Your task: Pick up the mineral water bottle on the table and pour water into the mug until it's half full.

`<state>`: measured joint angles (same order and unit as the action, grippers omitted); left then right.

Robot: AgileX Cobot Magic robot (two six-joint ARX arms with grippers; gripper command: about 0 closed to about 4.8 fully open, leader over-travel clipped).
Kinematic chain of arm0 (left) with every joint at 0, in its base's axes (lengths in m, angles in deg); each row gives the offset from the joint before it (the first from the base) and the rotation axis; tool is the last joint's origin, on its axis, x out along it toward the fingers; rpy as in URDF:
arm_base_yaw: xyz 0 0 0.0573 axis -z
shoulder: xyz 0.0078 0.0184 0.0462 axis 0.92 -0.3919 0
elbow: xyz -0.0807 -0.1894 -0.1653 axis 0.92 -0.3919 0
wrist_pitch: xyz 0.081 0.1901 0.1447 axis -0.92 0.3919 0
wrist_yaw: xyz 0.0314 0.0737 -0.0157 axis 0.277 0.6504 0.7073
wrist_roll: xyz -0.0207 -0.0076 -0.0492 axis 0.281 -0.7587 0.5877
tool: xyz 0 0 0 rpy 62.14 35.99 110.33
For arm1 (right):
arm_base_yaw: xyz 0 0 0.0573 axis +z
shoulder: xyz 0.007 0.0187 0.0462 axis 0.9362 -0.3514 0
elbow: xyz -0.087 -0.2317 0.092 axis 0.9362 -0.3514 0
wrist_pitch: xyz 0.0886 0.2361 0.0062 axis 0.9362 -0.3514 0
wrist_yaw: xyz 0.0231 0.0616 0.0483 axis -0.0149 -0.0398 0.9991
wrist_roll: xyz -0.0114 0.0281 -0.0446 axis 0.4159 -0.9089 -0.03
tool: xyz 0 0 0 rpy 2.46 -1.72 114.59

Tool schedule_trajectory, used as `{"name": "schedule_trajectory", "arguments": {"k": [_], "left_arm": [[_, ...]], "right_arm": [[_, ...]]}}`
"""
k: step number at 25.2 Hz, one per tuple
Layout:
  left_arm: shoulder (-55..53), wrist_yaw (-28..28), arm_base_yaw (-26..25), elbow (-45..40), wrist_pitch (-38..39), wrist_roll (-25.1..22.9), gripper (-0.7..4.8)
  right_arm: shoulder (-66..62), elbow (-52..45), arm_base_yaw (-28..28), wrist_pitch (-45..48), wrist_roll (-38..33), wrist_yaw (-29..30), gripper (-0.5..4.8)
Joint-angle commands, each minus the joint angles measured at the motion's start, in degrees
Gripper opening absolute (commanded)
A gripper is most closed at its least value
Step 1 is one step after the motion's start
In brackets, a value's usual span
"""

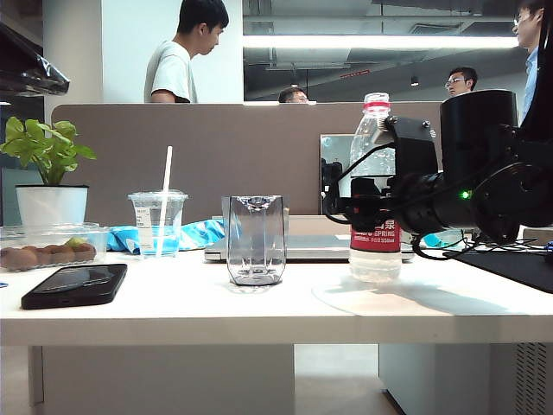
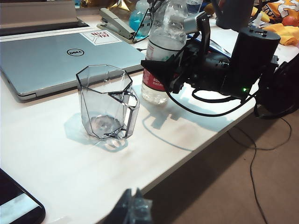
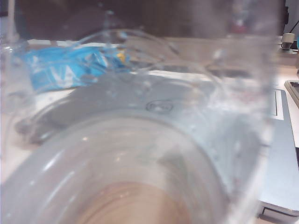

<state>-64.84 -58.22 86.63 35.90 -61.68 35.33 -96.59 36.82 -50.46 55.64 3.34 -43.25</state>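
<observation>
While the exterior view shows the mineral water bottle [image 1: 375,186] upright near the table's [image 1: 259,307] front edge, the right wrist view shows its blurred clear wall [image 3: 140,154], with the laptop and a blue packet visible behind. Right gripper [image 1: 359,206] straddles the bottle at label height, one finger [image 2: 161,67] on each side; whether the fingers press the plastic cannot be told. Left gripper [image 2: 133,207] hangs off the front edge, fully shut. One bottle, one mug [image 2: 108,102], standing empty just beside it; one Dell laptop [image 2: 56,58] behind.
</observation>
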Motion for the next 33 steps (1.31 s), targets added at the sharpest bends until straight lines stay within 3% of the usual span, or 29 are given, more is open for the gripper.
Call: {"name": "schedule_trajectory", "arguments": {"k": [1,3,11,17,28,33], "left_arm": [[0.09,-0.2,0.02,0.15,-0.35,-0.09,-0.03],[0.09,-0.2,0.02,0.15,-0.37,-0.09,-0.03],[0.09,-0.2,0.02,0.15,-0.35,-0.09,-0.03],[0.09,-0.22,0.02,0.15,-0.37,-0.09,-0.03],[0.09,-0.2,0.02,0.15,-0.37,-0.09,-0.03],[0.09,-0.2,0.02,0.15,-0.37,-0.09,-0.03]], "right_arm": [[0.77,0.28,0.07,1.31,5.75,1.44,2.51],[2.73,0.31,0.07,-1.11,6.97,2.19,2.51],[14.38,1.29,0.42,-19.34,26.47,1.88,2.52],[16.06,12.13,2.82,-38.73,40.11,-4.24,2.65],[16.04,17.66,4.28,-47.63,65.42,-13.64,2.65],[16.04,17.51,4.28,-47.95,71.95,-15.19,2.65]]}}
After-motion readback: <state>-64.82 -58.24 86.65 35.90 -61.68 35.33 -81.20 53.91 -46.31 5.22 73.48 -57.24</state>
